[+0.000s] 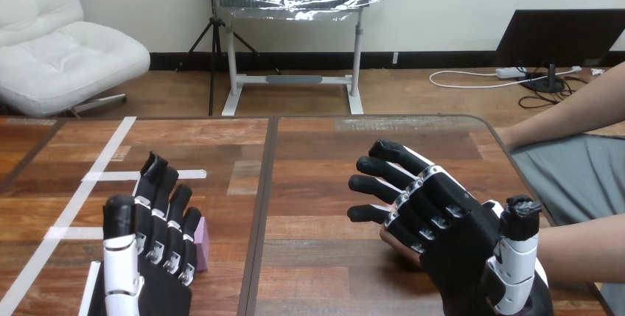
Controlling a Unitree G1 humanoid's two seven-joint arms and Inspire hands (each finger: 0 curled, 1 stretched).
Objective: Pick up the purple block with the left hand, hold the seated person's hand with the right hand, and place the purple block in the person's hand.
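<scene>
Head camera, facing forward and down across table (309,154), left hand (151,253), right hand (457,239) nearest.

Block (201,243) on table (309,176), beside left hand (149,257)

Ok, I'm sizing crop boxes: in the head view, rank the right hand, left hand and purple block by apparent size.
1. right hand
2. left hand, cropped at the bottom edge, so that gap is unsure
3. purple block, partly behind the left hand

Pale wall (442,6) with black skirting (442,59) behind a white-framed stand (293,79) on wooden floor (398,95) — dark panel under crinkled wrap on top. Left of the stand, black tripod (213,51) and white padded chair (66,51); right of it, dark screen (564,36) and white power strip (510,72).
</scene>
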